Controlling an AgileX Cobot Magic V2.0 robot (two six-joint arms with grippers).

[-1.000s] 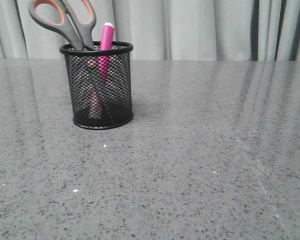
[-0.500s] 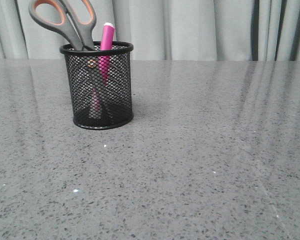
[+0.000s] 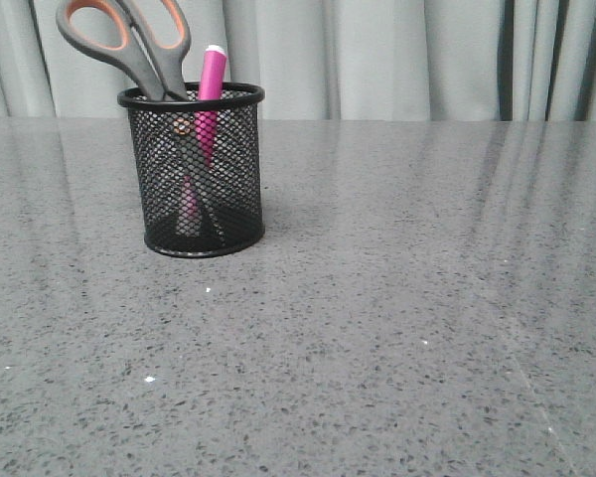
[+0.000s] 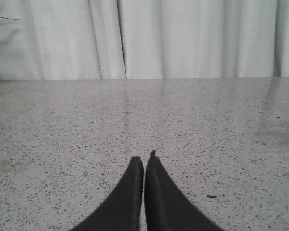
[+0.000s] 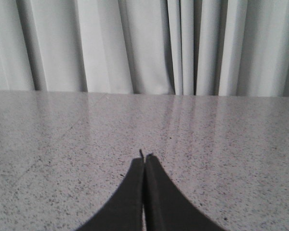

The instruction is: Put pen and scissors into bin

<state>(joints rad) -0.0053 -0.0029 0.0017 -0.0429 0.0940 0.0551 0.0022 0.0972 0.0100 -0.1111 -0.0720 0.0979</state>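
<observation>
The black wire-mesh bin (image 3: 204, 214) stands upright on the grey table at the left of the front view. The scissors (image 3: 149, 50) stand in it, blades down, grey-and-orange handles sticking out above the rim. The magenta pen (image 3: 211, 75) stands in it beside them, white tip up. Neither gripper shows in the front view. My left gripper (image 4: 144, 158) is shut and empty over bare table. My right gripper (image 5: 144, 158) is shut and empty over bare table. The bin just shows at the right edge of the left wrist view and is out of the right wrist view.
The speckled grey table (image 3: 397, 298) stretches wide to the right of and in front of the bin. Grey curtains (image 3: 397, 55) hang along its far edge, also in both wrist views.
</observation>
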